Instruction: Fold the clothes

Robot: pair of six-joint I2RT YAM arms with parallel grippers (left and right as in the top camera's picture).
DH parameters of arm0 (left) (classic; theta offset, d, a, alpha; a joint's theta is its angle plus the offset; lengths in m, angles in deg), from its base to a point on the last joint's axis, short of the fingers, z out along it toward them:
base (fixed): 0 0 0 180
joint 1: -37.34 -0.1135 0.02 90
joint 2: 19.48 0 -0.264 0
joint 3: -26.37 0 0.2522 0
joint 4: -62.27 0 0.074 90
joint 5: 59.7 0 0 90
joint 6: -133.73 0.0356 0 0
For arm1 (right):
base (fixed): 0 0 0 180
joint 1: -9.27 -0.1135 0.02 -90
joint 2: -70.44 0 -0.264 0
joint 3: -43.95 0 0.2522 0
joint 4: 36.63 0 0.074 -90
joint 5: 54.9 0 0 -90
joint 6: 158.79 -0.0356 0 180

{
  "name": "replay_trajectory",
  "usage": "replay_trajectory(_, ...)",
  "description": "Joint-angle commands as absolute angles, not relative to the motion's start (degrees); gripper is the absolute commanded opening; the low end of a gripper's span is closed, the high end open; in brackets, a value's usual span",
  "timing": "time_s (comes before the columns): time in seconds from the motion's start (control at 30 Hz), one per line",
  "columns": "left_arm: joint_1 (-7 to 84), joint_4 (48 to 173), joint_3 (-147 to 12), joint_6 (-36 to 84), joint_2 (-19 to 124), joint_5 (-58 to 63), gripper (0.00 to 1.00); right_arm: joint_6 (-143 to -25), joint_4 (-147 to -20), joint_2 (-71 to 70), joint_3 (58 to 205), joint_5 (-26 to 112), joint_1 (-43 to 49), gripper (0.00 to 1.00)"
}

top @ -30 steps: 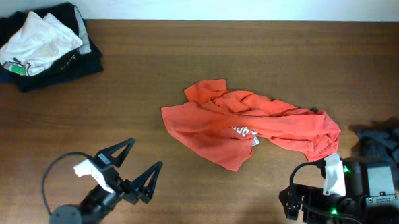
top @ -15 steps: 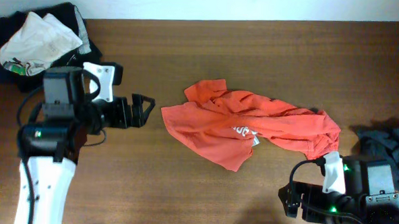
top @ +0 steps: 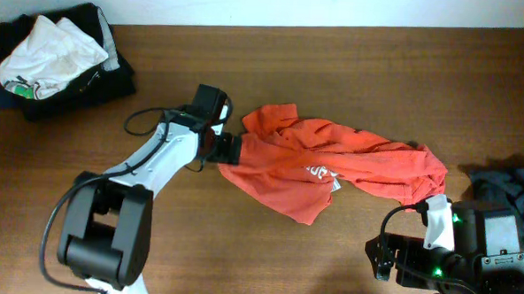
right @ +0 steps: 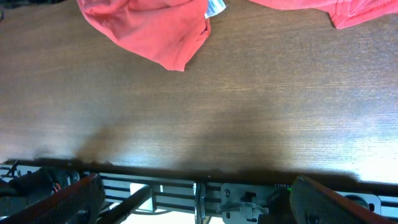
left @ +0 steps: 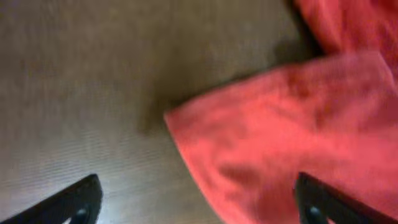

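- Our left gripper [top: 229,151] hangs with jaws spread over the orange-red T-shirt [top: 332,163], at its left corner; our right gripper [right: 199,199] is spread too, holding nothing.
- We see a brown wooden table [top: 354,71] with a white wall [top: 250,5] behind.
- The shirt lies crumpled mid-table with white print showing; a charcoal garment [top: 513,189] sits at the right edge.

Arm outstretched, left claw [left: 196,190] spread; right claw [right: 194,186] spread.

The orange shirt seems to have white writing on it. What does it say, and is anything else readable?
White print on the orange T-shirt: crumpled into folds, not readable.
White tag at its hem: too small to read.
Coloured mark on the white garment, top left: too small to read.
No other text shows.
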State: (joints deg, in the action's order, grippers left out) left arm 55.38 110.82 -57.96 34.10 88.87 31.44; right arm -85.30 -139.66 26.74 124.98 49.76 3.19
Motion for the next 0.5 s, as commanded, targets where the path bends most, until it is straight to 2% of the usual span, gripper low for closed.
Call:
replay_trajectory(0.0, 55.4, 108.7, -58.4, 32.8, 91.0, 33.1, 0.93, -85.8, -139.5, 26.8, 124.6, 49.9, 2.9, 0.99)
replay_trajectory(0.1, 55.4, 106.9, -58.4, 32.6, 92.9, 33.1, 0.92, -85.8, -139.3, 26.8, 124.6, 49.8, 2.9, 0.99)
replay_trajectory(0.13, 55.4, 106.7, -58.4, 32.6, 93.4, 33.1, 0.89, -85.8, -139.3, 26.8, 124.6, 49.8, 2.9, 0.99)
replay_trajectory(0.17, 55.4, 106.6, -58.4, 32.6, 94.2, 33.1, 0.81, -85.8, -139.3, 26.8, 124.6, 49.8, 2.9, 0.99)
replay_trajectory(0.23, 55.4, 106.6, -58.4, 32.6, 95.2, 32.6, 0.78, -85.8, -139.3, 26.8, 124.6, 49.9, 2.9, 0.99)
replay_trajectory(0.27, 55.5, 106.6, -58.4, 32.6, 95.8, 32.6, 0.69, -85.8, -139.4, 26.8, 124.6, 49.9, 2.9, 0.99)
replay_trajectory(0.3, 55.5, 106.7, -58.4, 32.6, 96.0, 32.6, 0.54, -85.8, -139.5, 26.8, 124.6, 49.9, 2.9, 0.99)
replay_trajectory(0.33, 55.4, 106.8, -58.4, 32.6, 96.0, 32.6, 0.34, -85.8, -139.5, 26.8, 124.6, 49.9, 2.9, 0.98)
replay_trajectory(0.4, 55.4, 106.8, -58.4, 32.6, 96.0, 32.5, 0.03, -85.8, -139.5, 26.8, 124.6, 49.9, 2.9, 0.99)
replay_trajectory(0.47, 55.4, 107.6, -58.4, 32.6, 95.5, 32.5, 0.0, -85.8, -139.5, 26.8, 124.6, 49.9, 2.9, 0.99)
